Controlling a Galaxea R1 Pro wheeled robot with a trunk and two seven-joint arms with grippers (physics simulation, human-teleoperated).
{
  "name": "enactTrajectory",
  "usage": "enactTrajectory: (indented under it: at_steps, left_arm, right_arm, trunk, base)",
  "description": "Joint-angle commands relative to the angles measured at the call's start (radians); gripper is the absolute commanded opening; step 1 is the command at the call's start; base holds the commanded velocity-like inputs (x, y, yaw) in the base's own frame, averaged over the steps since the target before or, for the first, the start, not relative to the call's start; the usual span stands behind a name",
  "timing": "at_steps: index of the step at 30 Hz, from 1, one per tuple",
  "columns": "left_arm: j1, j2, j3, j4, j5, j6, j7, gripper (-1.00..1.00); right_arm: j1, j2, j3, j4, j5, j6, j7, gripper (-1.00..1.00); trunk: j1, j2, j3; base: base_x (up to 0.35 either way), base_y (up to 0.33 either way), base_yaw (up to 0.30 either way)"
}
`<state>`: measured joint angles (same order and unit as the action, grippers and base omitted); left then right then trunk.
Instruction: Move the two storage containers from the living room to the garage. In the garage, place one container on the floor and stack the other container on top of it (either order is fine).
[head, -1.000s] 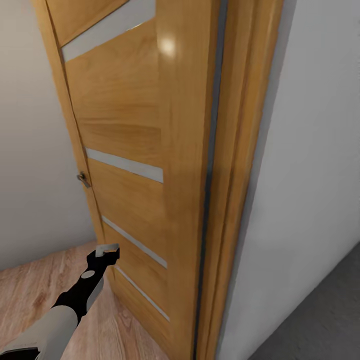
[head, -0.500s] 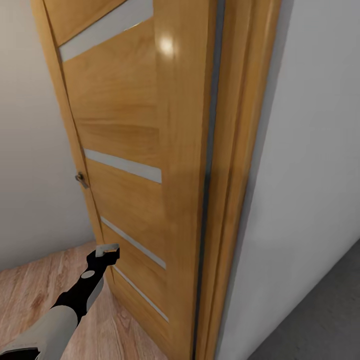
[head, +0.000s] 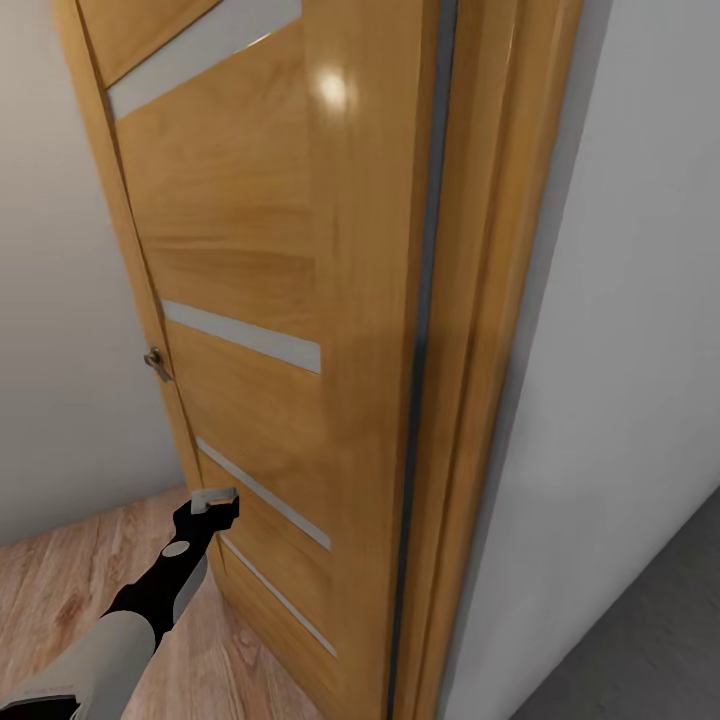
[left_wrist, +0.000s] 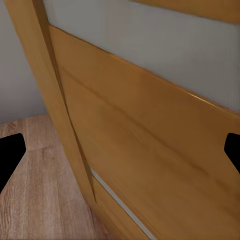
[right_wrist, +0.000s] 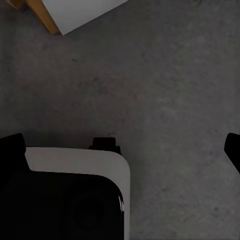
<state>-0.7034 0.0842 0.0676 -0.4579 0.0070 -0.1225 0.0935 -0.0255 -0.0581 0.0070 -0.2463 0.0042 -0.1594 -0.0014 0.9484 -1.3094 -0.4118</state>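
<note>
The two storage containers are out of view. I face the edge of an open wooden door (head: 250, 270) with frosted glass strips, hung in a wooden frame (head: 480, 330). My left gripper (head: 218, 497) reaches low toward the door's face, open with nothing between its fingers; in the left wrist view the left gripper (left_wrist: 120, 150) has its black fingertips (left_wrist: 10, 152) spread wide in front of the door panel (left_wrist: 150, 140). My right gripper (right_wrist: 122, 147) points down at the dark grey concrete floor (right_wrist: 165, 75), open and holding nothing.
A small metal door handle (head: 155, 362) sticks out on the door's left side. Light wood-plank flooring (head: 60, 580) lies at lower left, a white wall (head: 620, 350) at right, grey concrete (head: 650, 640) at lower right. My white and black base (right_wrist: 75, 185) shows under the right gripper.
The whole head view has shifted slightly, so the door and handle sit a little further left. The left arm keeps the same pose in the view.
</note>
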Motion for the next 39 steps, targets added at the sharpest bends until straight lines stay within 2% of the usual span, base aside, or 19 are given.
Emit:
enactTrajectory:
  at_steps: [1,30,39]
  left_arm:
    - [-0.001,0.0,0.001,0.001,0.001,-0.003,0.002,1.0]
    - [-0.001,0.0,0.0,0.001,0.001,-0.003,0.002,1.0]
    - [-0.001,0.0,0.001,0.001,0.001,-0.004,0.002,1.0]
  right_arm:
    - [-0.001,0.0,0.001,0.001,0.0,-0.003,0.0,1.0]
    - [-0.001,0.0,0.001,0.001,0.0,-0.003,0.0,1.0]
    - [-0.001,0.0,0.001,0.001,0.0,-0.003,0.0,1.0]
  trunk:
    - [0.0,-0.001,-0.001]
    - [0.0,-0.001,-0.001]
    - [0.0,-0.001,-0.001]
  base:
    - [0.008,0.0,0.0]
    - [0.057,0.0,0.0]
    - [0.15,0.0,0.0]
